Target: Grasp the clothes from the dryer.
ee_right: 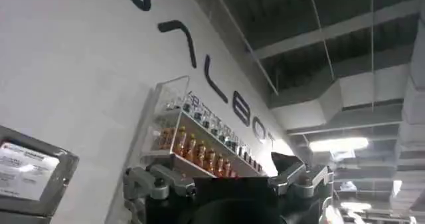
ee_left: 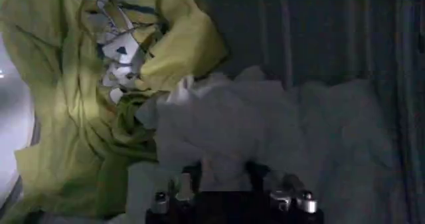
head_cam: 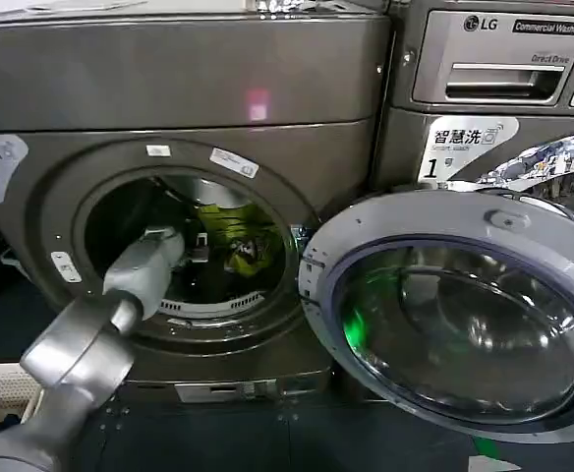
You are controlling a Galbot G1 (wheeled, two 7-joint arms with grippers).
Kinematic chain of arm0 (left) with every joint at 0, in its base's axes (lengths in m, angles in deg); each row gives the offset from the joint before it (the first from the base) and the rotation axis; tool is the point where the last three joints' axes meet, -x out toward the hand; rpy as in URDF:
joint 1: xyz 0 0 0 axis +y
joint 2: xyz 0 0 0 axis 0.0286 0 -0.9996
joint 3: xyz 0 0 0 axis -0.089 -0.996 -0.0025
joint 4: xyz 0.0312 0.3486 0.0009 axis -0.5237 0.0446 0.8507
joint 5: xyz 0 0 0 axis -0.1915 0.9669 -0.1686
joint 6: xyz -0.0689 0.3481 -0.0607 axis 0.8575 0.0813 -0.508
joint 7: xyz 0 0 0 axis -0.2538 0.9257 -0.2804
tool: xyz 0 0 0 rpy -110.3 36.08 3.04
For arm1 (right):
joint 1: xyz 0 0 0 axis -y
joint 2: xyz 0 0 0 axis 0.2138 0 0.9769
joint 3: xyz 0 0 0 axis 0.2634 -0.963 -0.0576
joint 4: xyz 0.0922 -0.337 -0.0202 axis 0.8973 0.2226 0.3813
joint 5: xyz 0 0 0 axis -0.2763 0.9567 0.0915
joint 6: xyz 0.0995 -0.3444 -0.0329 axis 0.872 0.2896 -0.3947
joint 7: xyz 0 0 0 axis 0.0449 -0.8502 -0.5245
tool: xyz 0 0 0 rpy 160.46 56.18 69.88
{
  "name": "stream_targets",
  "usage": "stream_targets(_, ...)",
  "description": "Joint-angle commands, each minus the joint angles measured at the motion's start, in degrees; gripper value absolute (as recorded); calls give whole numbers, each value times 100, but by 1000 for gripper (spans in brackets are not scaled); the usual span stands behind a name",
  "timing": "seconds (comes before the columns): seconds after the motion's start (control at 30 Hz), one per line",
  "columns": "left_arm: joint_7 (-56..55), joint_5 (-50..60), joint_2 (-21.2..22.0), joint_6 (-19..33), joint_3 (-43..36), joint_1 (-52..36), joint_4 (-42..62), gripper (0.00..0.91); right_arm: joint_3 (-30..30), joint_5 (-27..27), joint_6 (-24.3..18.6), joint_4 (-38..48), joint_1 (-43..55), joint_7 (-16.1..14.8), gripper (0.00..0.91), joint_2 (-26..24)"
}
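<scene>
Bronze-grey dryer (head_cam: 184,84); yellow-green printed garment (ee_left: 73,106), white cloth (ee_left: 265,132).

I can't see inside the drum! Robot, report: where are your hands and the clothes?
Left gripper deep in dryer drum, at white cloth. Yellow-green shirt beside it. Right gripper parked, aimed at ceiling. Door swung open.

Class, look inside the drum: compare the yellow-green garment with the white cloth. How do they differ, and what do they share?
The yellow-green garment carries a printed graphic; the white cloth looks plain. The yellow-green garment lies deep inside the drum; the white cloth lies against the ribbed drum wall. The left gripper points at the white cloth, with the yellow-green garment off to its side. Both are crumpled and lie inside the dryer.
</scene>
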Motion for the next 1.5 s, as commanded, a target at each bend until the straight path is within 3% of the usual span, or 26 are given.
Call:
stream_targets(0.03,-26,-38,-5,-6,13,9,8,0,-27,12,-9,5,14,-4,907,12)
stream_targets(0.43,-154,-208,-10,-16,193,58,-209,0,-90,44,-25,-7,42,-15,907,49)
stream_targets(1.0,-1122,-2773,89,-553,2277,413,-1179,0,-165,181,-33,43,55,-15,907,-40)
stream_targets(1.33,-2997,-3960,-202,-595,2679,1539,-2687,0,-200,192,-36,52,100,-2,907,-52)
stream_targets(1.5,-3941,-4167,-129,-614,3073,2127,-3648,0,-209,190,-17,41,100,79,907,-82)
